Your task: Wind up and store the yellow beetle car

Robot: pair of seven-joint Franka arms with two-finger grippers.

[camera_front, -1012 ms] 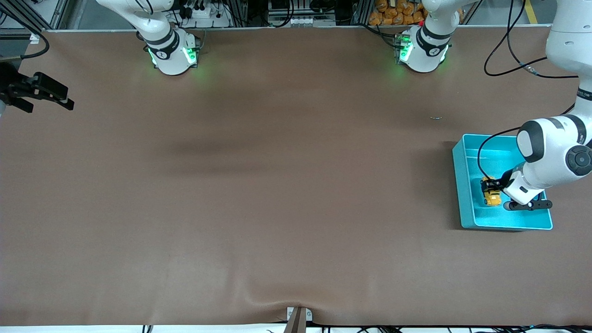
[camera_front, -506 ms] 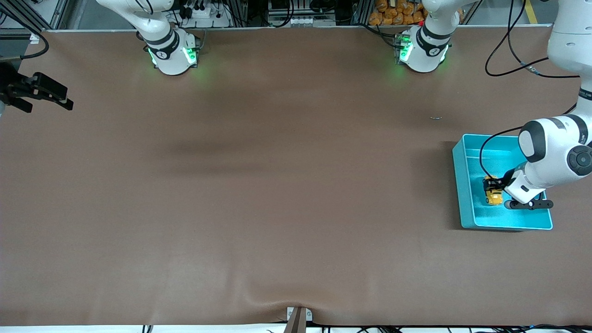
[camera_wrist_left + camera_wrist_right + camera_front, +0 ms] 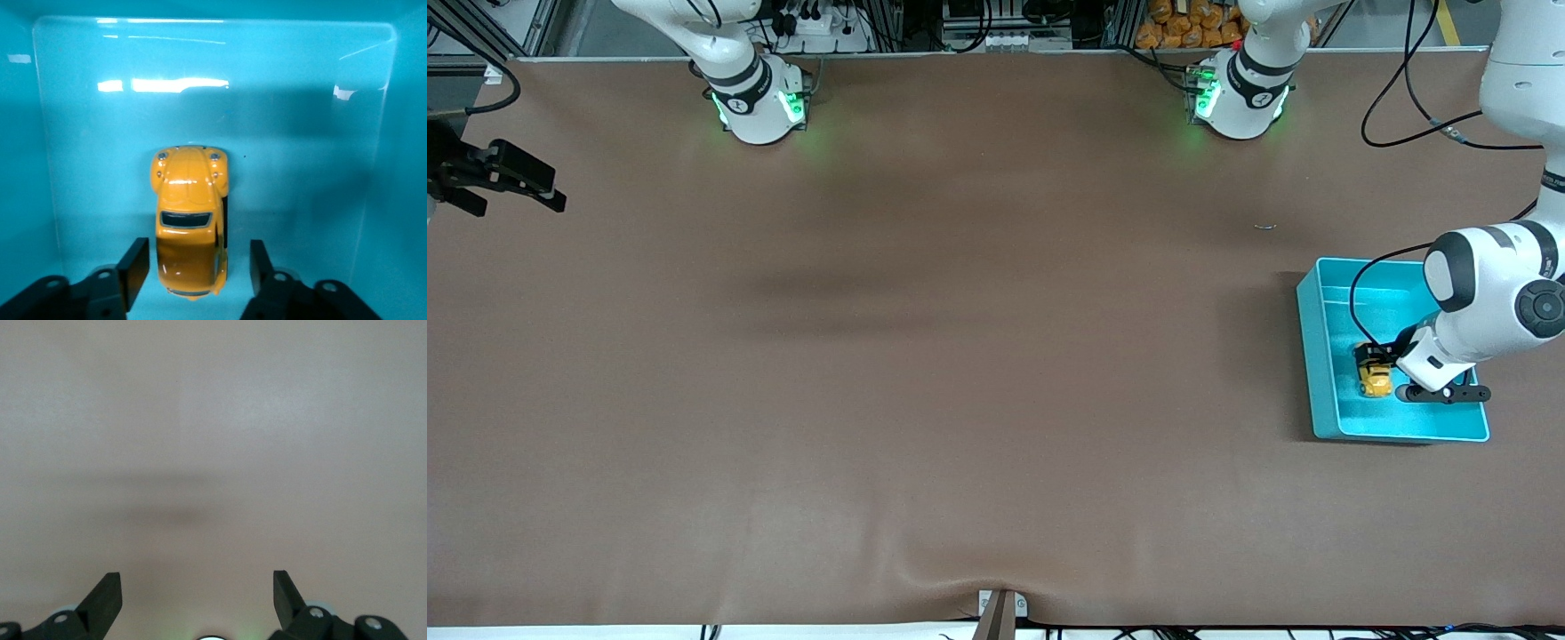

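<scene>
Brown table [image 3: 960, 356] carries a turquoise bin [image 3: 1316, 356] at the left arm's end. Inside it, the left gripper [image 3: 197, 267] stands released around the yellow beetle car [image 3: 191, 223]. Over bare table at the other end, the right gripper [image 3: 197, 593] waits spread.

The yellow beetle car [image 3: 190, 223] sits on the turquoise bin [image 3: 300, 133] floor; the left end effector [image 3: 193, 273] straddles its rear, fingers [image 3: 133, 270] parted, gaps either side

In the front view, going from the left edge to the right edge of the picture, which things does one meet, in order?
right gripper, open, over the table's edge → right arm's base → left arm's base → turquoise bin → yellow beetle car in the bin, with the left gripper, open, at it.
</scene>
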